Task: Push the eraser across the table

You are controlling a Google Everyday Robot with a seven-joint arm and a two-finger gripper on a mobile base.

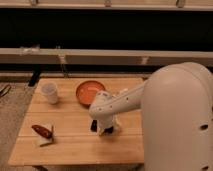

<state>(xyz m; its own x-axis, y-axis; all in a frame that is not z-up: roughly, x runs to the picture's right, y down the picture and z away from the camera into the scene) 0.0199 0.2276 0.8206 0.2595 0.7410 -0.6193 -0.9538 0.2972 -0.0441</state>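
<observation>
Four items sit on your light wooden bench [75, 147], listed from the near edge outward.

1. Dark red object [41, 131] on a white square [45, 141], at 8 o'clock from the bench centre.
2. Black eraser [93, 126], near the centre, just beside the hand [105, 129] at its 9 o'clock; contact not discernible.
   - Hand: low over the bench top, on the white arm [165, 110] reaching in from 3 o'clock. You cannot tell how far it is open or whether it grips anything.
3. White cup [50, 92], at 10 o'clock.
4. Orange bowl [90, 91], at 12 o'clock.
</observation>
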